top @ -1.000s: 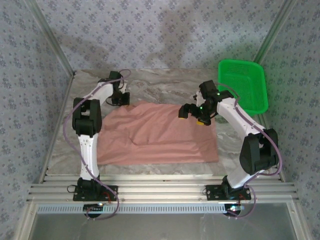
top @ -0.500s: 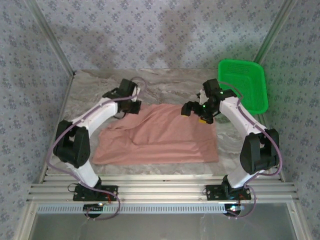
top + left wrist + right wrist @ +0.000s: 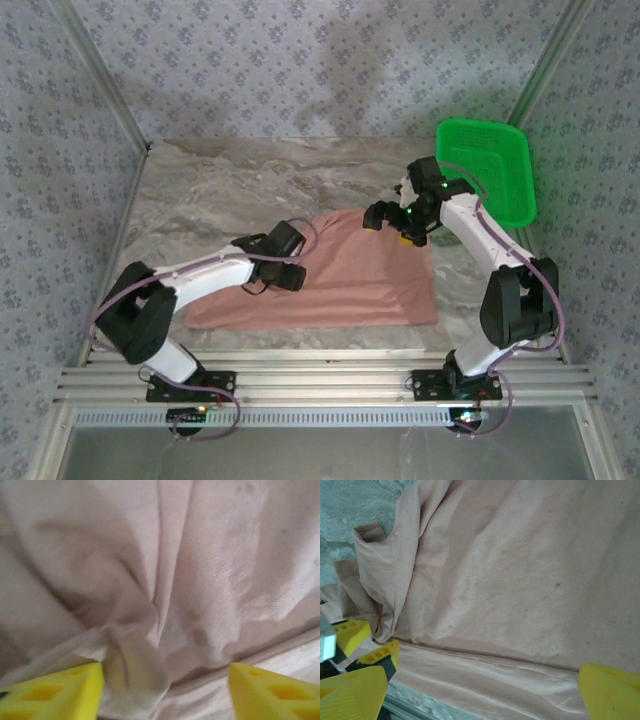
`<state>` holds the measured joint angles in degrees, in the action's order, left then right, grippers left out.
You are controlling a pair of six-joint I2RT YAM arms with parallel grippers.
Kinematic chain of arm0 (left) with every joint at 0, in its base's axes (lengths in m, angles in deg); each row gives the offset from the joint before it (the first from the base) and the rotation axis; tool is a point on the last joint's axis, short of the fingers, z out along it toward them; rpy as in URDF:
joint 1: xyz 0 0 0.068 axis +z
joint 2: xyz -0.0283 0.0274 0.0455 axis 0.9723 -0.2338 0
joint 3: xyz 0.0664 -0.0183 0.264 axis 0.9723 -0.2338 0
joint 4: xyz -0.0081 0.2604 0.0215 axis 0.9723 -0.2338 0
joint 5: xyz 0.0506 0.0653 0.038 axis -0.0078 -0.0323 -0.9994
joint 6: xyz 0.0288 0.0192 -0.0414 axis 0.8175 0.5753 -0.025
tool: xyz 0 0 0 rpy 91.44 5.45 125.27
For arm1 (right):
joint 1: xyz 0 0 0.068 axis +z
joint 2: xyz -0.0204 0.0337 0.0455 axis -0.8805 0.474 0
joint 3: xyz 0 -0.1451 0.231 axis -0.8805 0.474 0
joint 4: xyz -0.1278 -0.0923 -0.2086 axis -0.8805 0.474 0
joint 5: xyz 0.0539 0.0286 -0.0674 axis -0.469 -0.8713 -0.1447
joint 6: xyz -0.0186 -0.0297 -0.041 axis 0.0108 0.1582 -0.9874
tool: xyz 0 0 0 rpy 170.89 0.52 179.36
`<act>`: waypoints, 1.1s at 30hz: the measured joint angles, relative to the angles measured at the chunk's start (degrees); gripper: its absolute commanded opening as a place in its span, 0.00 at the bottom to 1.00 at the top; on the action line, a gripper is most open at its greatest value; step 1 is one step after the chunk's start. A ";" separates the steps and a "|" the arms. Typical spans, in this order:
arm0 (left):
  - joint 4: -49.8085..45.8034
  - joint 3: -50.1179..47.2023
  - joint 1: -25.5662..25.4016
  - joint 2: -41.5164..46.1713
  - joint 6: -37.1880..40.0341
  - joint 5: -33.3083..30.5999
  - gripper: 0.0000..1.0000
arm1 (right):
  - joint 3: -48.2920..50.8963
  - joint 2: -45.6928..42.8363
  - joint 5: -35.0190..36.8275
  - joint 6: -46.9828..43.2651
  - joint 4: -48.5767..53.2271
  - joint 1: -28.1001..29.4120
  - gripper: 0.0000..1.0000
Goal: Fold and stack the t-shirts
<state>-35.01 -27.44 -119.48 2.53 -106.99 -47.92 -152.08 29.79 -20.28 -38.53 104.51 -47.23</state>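
Note:
The salmon-pink t-shirt [image 3: 350,285] lies flat on the marble table [image 3: 200,185], its left part drawn in over itself. My left gripper [image 3: 290,272] sits low over the shirt's left middle. In the left wrist view it [image 3: 165,697] is open, with a bunched fold of the shirt [image 3: 130,665] resting against the left fingertip [image 3: 55,692]. My right gripper [image 3: 390,226] hovers at the shirt's far right corner. In the right wrist view it [image 3: 480,692] stands wide open above a hemmed edge of the shirt [image 3: 520,570], gripping nothing. No print shows on the cloth.
A green plastic basket [image 3: 525,190] stands at the back right, just beyond the right arm. Bare marble lies behind and left of the shirt. Metal rails [image 3: 320,375] run along the near edge, and patterned walls enclose the table.
My left arm swung from the shirt's far left corner toward the near middle, pulling the left part of the shirt inward, then opened. The right arm has barely moved.

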 measured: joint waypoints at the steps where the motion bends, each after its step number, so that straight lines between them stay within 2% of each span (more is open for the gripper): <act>1: -0.33 -0.13 0.57 2.25 -1.27 0.39 0.79 | 0.00 0.00 -0.02 -0.02 0.02 -0.13 1.00; 4: 0.02 -0.11 4.66 9.20 -5.07 2.73 0.85 | 0.00 -0.02 -0.02 -0.15 0.04 -0.50 1.00; 7: 0.37 0.61 14.08 14.12 -9.22 7.54 0.86 | 0.00 -0.11 -0.02 -0.15 0.04 -0.74 1.00; 11: -0.61 5.29 24.55 11.10 -11.39 15.02 0.82 | 0.00 -0.31 -0.02 -0.15 0.02 -0.81 1.00; 17: -5.03 18.03 25.75 -4.50 -7.41 23.34 0.66 | 0.02 -0.57 -0.02 -0.15 0.02 -0.85 1.00; 20: -6.69 20.28 25.75 -10.71 -6.40 25.11 0.58 | 0.13 -1.01 -0.02 -0.15 -0.02 -0.87 1.00; 26: -10.16 22.03 25.75 -18.34 -6.08 24.15 0.49 | 1.27 -2.58 -0.02 -0.15 0.11 -0.87 1.00; 33: -11.19 25.51 25.75 -20.74 -5.64 21.18 0.44 | 2.38 -3.43 -0.04 -0.15 0.44 -1.46 1.00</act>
<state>-46.20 -1.93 -93.74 -18.21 -112.63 -26.74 -149.70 26.35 -20.32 -38.68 104.95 -48.69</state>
